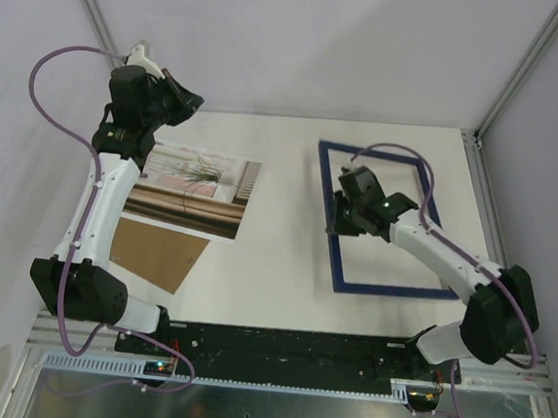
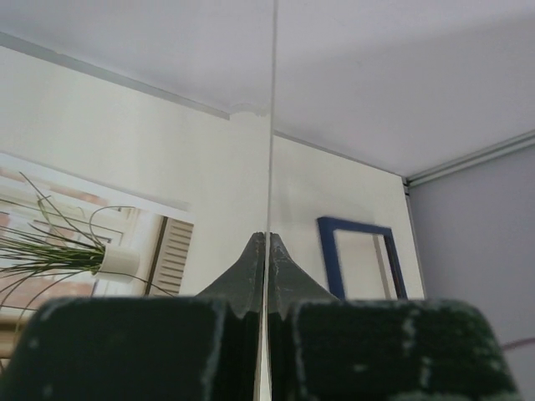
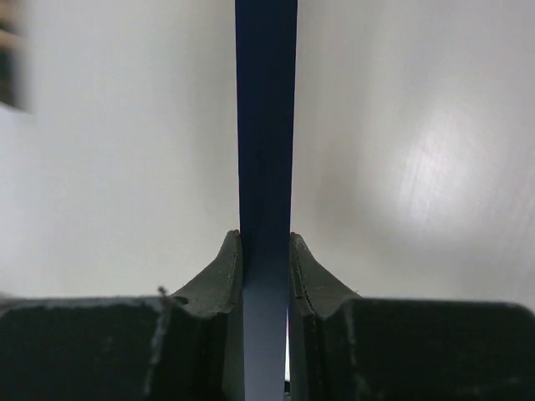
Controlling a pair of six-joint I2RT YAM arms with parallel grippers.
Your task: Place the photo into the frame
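white table (image 1: 276, 238) with photo (image 1: 197, 192) and navy frame (image 1: 399, 292), grey walls (image 1: 322, 47), aluminium posts (image 1: 523, 69)

Right gripper (image 1: 336, 222) sits on the frame (image 1: 399, 291), left side.

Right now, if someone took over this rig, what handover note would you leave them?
Left hand: shut on a thin sheet seen edge-on, up in the air beyond the photo's far edge; I cannot tell what the sheet is.
Right hand: closed on the frame's left rail, fingers against both sides.
Photo: picture side up on the left of the table, a brown backing board partly under its near edge.
Frame: blue side up on the right, nothing inside it.
Done: frame gripped.
Left: getting the photo into the frame.
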